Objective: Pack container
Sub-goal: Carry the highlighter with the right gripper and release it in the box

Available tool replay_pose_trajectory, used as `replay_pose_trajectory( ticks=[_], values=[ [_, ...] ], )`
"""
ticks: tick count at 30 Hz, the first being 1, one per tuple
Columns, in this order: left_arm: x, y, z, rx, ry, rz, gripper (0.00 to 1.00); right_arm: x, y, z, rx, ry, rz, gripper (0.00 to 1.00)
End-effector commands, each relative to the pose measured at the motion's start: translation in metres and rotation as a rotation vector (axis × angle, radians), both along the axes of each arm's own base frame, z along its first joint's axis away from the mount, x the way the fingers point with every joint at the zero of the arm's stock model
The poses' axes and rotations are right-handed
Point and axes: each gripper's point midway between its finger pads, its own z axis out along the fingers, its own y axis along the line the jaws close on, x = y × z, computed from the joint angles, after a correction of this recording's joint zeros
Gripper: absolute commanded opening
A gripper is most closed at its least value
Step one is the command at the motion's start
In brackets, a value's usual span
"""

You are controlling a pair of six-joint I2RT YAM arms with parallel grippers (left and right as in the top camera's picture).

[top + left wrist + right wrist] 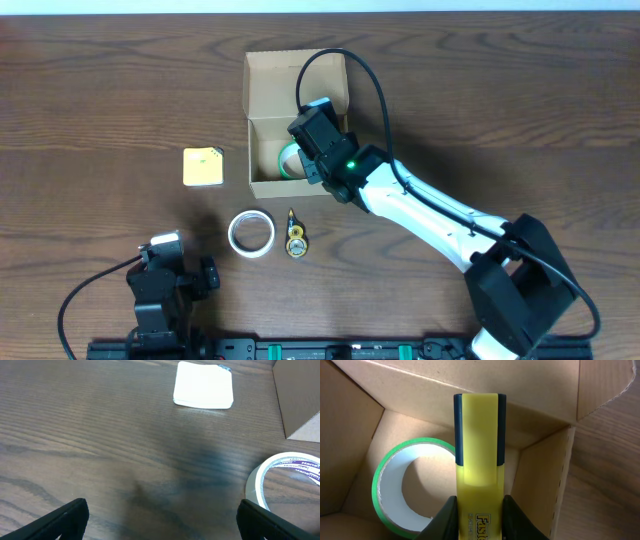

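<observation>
The tan cardboard container (262, 105) stands open at the table's back middle, its flap lid folded back. A green tape roll (402, 487) lies inside it. My right gripper (312, 150) hovers over the box and is shut on a yellow highlighter (479, 455) with a dark cap, held above the roll (287, 160). My left gripper (160, 522) is open and empty, low over the table near the front left (165, 275).
A yellow square pad (203, 167) lies left of the box and shows pale in the left wrist view (203, 391). A white tape roll (250, 233) and a small yellow-black item (295, 238) lie in front of the box. The white roll's edge shows at the left wrist view's right (282, 482).
</observation>
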Motion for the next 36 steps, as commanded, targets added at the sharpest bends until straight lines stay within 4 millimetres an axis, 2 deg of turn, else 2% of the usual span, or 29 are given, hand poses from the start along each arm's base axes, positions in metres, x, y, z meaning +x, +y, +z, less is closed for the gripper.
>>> replay_pose_trajectory(
  ticks=[1,3,7,9,11,12,15,19,24,27,30,31,33,36],
  values=[
    [-0.003,0.001,-0.010,0.019,0.032,-0.002,0.95,0.003,0.000,0.001,-0.007,-0.001,0.008,0.21],
    [-0.003,0.001,-0.010,0.019,0.032,-0.002,0.95,0.001,0.001,-0.014,-0.022,0.032,0.015,0.21],
    [-0.003,0.001,-0.010,0.019,0.032,-0.002,0.95,0.001,0.002,-0.021,-0.030,0.041,0.015,0.25],
    [-0.003,0.001,-0.010,0.019,0.032,-0.002,0.95,0.004,0.004,-0.019,-0.019,0.029,0.016,0.38],
    [-0.003,0.001,-0.010,0.019,0.032,-0.002,0.95,0.005,0.006,-0.017,-0.011,0.020,0.016,0.41],
    [-0.003,0.001,-0.010,0.019,0.032,-0.002,0.95,0.006,0.006,-0.016,-0.007,0.016,0.016,0.46],
    [-0.003,0.001,-0.010,0.019,0.032,-0.002,0.96,0.009,0.010,-0.013,0.002,-0.002,0.026,0.54],
    [-0.003,0.001,-0.010,0.019,0.032,-0.002,0.95,0.019,0.022,0.003,0.040,-0.075,0.058,0.54],
    [-0.003,0.001,-0.010,0.019,0.032,-0.002,0.95,0.026,0.029,0.046,0.110,-0.165,0.068,0.60],
    [-0.003,0.001,-0.010,0.019,0.032,-0.002,0.95,0.007,0.019,0.069,0.100,-0.152,0.079,0.65],
    [-0.003,0.001,-0.010,0.019,0.032,-0.002,0.95,-0.033,0.003,0.101,0.098,-0.111,0.083,0.68],
    [-0.003,0.001,-0.010,0.019,0.032,-0.002,0.95,-0.043,-0.004,0.104,0.101,-0.090,0.057,0.69],
    [-0.003,0.001,-0.010,0.019,0.032,-0.002,0.95,-0.063,-0.025,0.102,0.096,-0.018,-0.042,0.72],
    [-0.003,0.001,-0.010,0.019,0.032,-0.002,0.95,-0.093,-0.061,0.079,0.032,0.122,-0.201,0.75]
  ],
)
